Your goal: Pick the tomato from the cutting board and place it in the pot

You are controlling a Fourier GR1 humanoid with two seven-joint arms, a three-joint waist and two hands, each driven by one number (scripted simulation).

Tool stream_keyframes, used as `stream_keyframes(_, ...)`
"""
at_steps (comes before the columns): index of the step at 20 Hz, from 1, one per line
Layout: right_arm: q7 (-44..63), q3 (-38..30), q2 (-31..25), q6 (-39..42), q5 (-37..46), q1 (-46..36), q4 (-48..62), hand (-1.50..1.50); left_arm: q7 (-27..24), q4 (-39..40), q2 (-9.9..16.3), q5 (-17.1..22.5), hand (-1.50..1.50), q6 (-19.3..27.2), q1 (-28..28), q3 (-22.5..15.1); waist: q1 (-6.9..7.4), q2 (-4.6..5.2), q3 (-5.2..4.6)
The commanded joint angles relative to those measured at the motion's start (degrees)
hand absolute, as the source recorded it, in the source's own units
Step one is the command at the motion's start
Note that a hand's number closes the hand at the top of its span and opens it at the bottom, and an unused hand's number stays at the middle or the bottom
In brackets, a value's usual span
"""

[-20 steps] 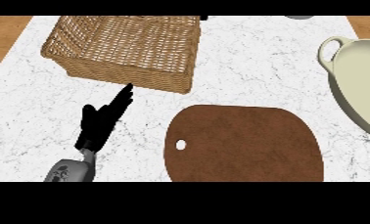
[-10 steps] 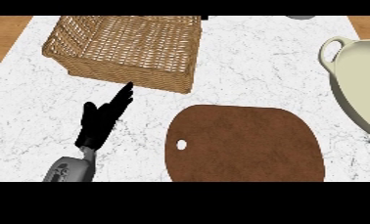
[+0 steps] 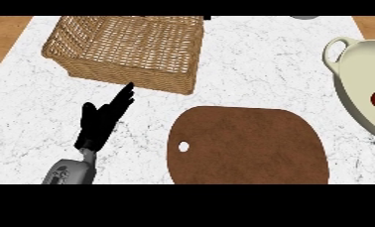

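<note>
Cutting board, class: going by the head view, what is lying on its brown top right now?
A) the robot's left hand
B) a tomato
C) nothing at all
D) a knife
C: the cutting board shows only bare brown surface with its small hole; the left hand lies on the counter to its left, fingers straight, pointing at the wicker basket.

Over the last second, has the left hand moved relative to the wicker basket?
Barely, if at all. The left hand lies open on the counter with its fingertip close to the wicker basket's near wall, much as earlier.
</note>
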Motion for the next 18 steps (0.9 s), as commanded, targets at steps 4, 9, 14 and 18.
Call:
stream_keyframes(4, -8.1, -13.0, 4.6, -3.0, -12.7, -2.4, 1.0, -1.50, -1.2, 2.1, 0.1, -0.2, 0.00, 0.4, 0.2, 1.2, -2.11, -0.24, 0.10)
stream_keyframes(9, -8.1, -25.0, 3.3, -2.0, -24.1, -6.8, 3.1, -1.50, -1.6, 0.6, 0.6, 0.2, 0.00, -0.7, 1.6, 1.0, -1.69, -0.34, 0.09)
stream_keyframes(14, -7.2, -33.0, -1.9, -3.8, -30.7, -6.6, 6.1, -1.50, -1.3, -0.6, -0.4, 0.0, 0.00, 0.0, 2.9, 0.5, -1.52, -0.27, 0.06)
stream_keyframes(18, -11.2, -37.5, -5.9, -2.4, -34.4, -4.3, 8.1, -1.50, 0.8, -0.7, 0.6, 0.2, 0.00, -0.4, 0.0, 1.6, -1.17, 0.10, 0.14)
